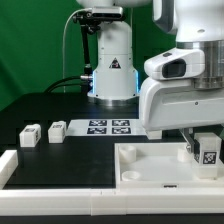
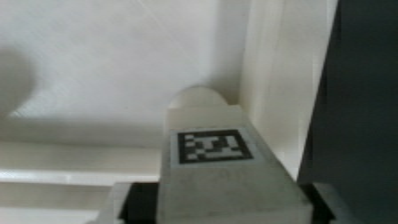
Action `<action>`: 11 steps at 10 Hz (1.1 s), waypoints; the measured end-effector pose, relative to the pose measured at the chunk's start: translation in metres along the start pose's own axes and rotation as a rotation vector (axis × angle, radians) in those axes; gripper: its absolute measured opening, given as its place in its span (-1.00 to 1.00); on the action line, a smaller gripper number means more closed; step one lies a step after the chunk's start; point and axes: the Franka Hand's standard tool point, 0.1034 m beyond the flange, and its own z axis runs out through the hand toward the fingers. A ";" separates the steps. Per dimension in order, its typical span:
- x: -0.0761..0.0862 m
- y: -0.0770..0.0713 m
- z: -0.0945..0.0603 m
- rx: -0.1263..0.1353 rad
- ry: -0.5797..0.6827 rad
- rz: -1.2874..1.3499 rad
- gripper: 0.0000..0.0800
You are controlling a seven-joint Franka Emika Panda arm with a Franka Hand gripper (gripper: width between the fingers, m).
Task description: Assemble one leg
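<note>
My gripper (image 1: 205, 152) is shut on a leg (image 1: 208, 150), a small white block with a black-and-white tag. It holds the leg upright over the near right corner of the large white tray-shaped piece (image 1: 140, 160). In the wrist view the leg (image 2: 214, 140) stands between the jaws of the gripper (image 2: 221, 203), with its rounded tip over the tray's inner corner (image 2: 107, 110). I cannot tell whether the leg touches the tray. Two more legs (image 1: 29, 137) (image 1: 56, 130) lie on the black table at the exterior view's left.
The marker board (image 1: 108, 126) lies behind the tray, in front of the robot base (image 1: 112, 70). A white raised frame (image 1: 40, 180) runs along the table's front and left edge. The arm's white body (image 1: 180, 90) hides the table's right side.
</note>
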 end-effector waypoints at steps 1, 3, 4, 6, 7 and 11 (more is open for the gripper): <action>0.000 0.000 0.000 -0.005 0.002 0.200 -0.26; 0.000 0.001 0.001 0.000 0.000 0.433 -0.26; 0.000 0.002 0.002 0.005 -0.003 0.598 -0.26; 0.000 0.002 0.002 0.008 0.001 0.803 -0.26; 0.000 0.001 0.002 0.014 -0.003 0.904 -0.26; 0.000 0.001 0.002 0.019 -0.005 0.924 0.03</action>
